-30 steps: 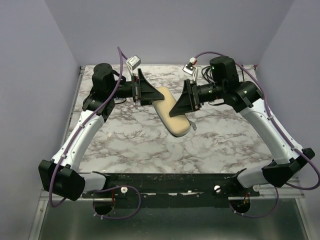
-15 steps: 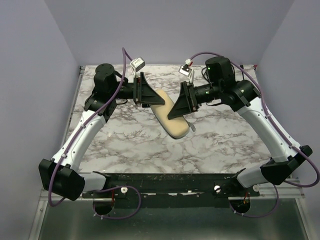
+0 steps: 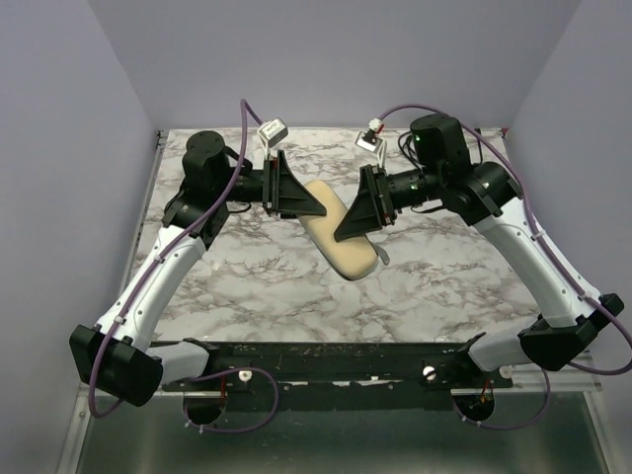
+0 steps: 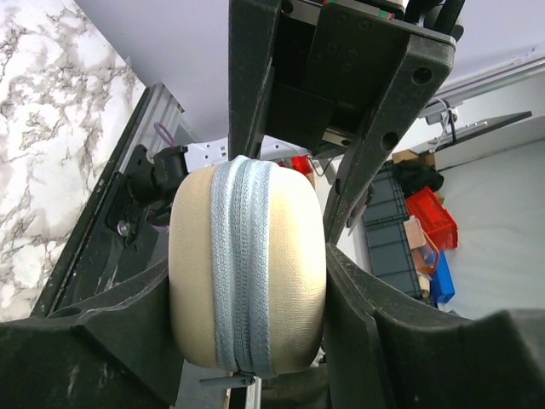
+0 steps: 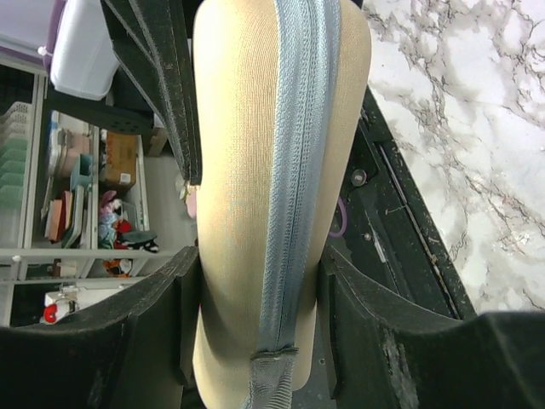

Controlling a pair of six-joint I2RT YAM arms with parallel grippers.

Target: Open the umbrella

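Observation:
The umbrella (image 3: 338,229) is in its cream-beige sleeve with a grey zipper, held in the air over the middle of the marble table. No black canopy or shaft shows. My left gripper (image 3: 308,205) is shut on its far end; the left wrist view shows that rounded end (image 4: 247,268) pressed between both fingers, the zipper pull hanging below. My right gripper (image 3: 348,229) is shut on the sleeve's middle; in the right wrist view the sleeve (image 5: 255,204) runs up between the fingers. The near end pokes out below the right gripper.
The marble table (image 3: 257,286) lies under the sleeve. A metal rail (image 3: 148,207) runs along its left edge. The purple walls stand close at the back and sides. Both arm bases sit on the black bar at the near edge.
Both grippers have shifted slightly with the sleeve between them; the left arm has moved slightly toward the near edge and the sleeve's near end has moved a little right and down.

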